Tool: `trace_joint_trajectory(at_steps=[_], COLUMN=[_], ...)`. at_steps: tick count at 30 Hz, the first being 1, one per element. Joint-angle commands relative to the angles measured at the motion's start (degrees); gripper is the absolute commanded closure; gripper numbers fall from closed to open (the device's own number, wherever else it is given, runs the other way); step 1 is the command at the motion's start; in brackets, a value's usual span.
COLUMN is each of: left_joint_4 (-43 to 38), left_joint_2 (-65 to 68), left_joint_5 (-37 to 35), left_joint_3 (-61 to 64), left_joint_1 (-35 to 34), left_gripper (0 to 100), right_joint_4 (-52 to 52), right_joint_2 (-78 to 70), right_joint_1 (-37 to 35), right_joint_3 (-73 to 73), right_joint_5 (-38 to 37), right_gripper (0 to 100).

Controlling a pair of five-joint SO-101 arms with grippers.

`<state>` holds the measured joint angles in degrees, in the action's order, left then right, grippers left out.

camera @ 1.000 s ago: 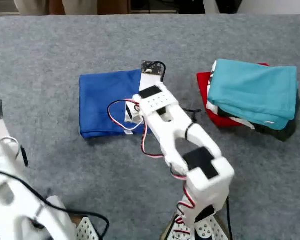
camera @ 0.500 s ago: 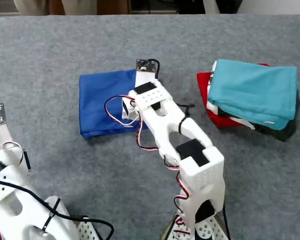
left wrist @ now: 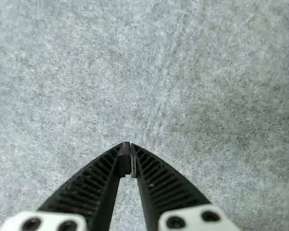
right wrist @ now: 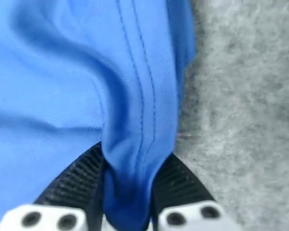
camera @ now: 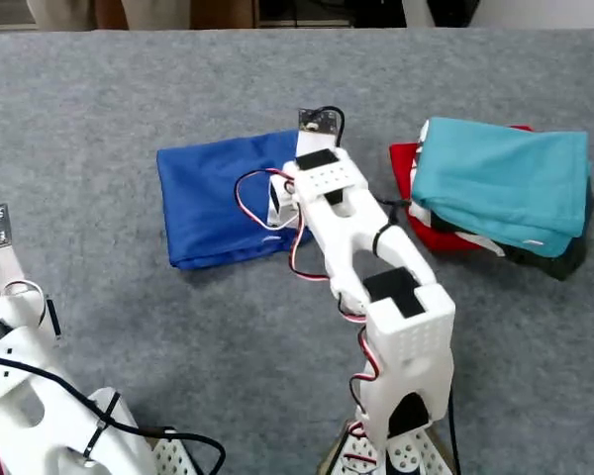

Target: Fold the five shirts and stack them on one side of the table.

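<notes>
Two ribbed fingers [right wrist: 74, 180] of the right hand [right wrist: 135, 155] pinch the blue shirt's [right wrist: 62, 72] stitched hem; left hand [left wrist: 126, 150] closed, empty.

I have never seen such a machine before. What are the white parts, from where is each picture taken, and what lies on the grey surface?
These are two small white robot arms at a grey table. The high view looks down from above: the right arm is in the middle and the left arm is at the lower corner. Each of the other two pictures comes from a camera on one arm's wrist, looking past its black gripper. The left gripper is shut on nothing, with bare table beyond it. The right gripper is shut on an edge of the folded blue shirt, which lies mid-table. Beside it, folded shirts are stacked: a teal shirt on top, a red shirt below.
</notes>
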<state>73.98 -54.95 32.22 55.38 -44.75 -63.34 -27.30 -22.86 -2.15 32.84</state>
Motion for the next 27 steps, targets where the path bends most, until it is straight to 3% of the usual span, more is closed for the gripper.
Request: trace_joint_trajectory(at_steps=[1, 27], left_joint_4=[-0.8, -0.8], left_joint_2=[-0.2, -0.2], left_joint_5=[0.7, 0.8], left_joint_3=[-0.2, 0.1], left_joint_1=[0.2, 0.1], left_gripper=[98, 98], right_joint_4=[-3.1, -18.7], right_joint_2=[0.3, 0.3], right_joint_1=[0.8, 0.9], right_joint_3=[5.1, 28.5], right_joint_5=[-0.6, -3.3], right_gripper=[99.6, 99.7])
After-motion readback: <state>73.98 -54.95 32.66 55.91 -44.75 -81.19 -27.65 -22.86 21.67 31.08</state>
